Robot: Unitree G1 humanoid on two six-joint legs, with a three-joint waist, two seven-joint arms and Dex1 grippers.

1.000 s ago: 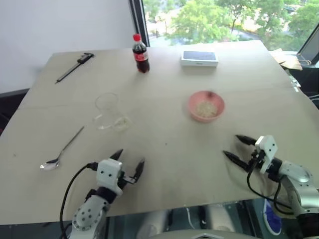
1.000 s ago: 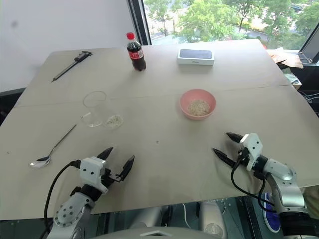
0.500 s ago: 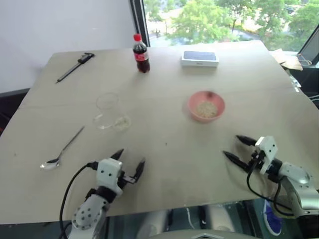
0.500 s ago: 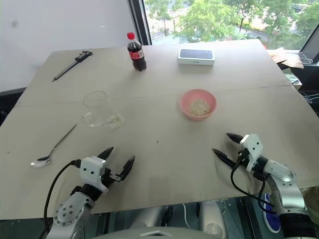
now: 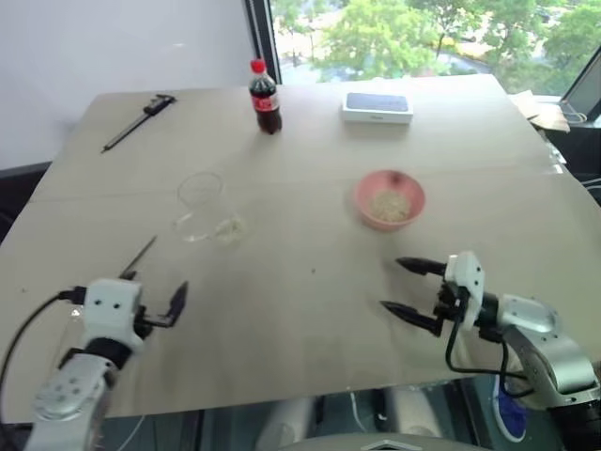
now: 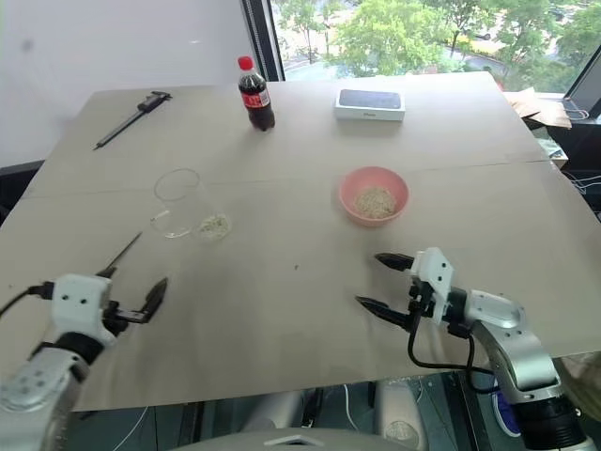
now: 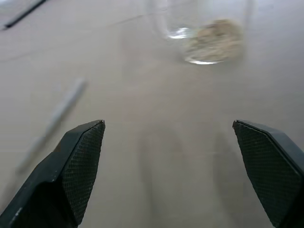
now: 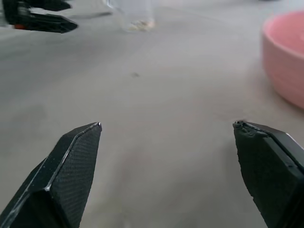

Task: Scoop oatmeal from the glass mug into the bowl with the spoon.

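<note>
- The table (image 5: 310,310) is a broad, bare tan surface with a faint seam running across it at about mid-height of the head views.
- Behind it, upper left, stands a plain white wall (image 5: 113,47); upper right, a window (image 5: 413,33) looks onto green trees.
- The glass mug (image 5: 202,202) stands left of centre, with oatmeal (image 5: 228,228) showing at its base.
- The pink bowl (image 5: 389,198) sits right of centre, well apart from the mug, with pale flakes inside.
- The spoon (image 5: 141,254) lies at the left; its handle shows just above the left gripper (image 5: 150,299), which hovers at lower left with fingers spread wide and nothing between them.
- The right gripper (image 5: 407,287) sits at lower right, below the bowl, jaws likewise wide apart and empty.
- Along the far edge: a black caliper (image 5: 139,122) upper left, a cola bottle (image 5: 264,100) with a red cap, and a flat white box (image 5: 377,108) with a dark top.
</note>
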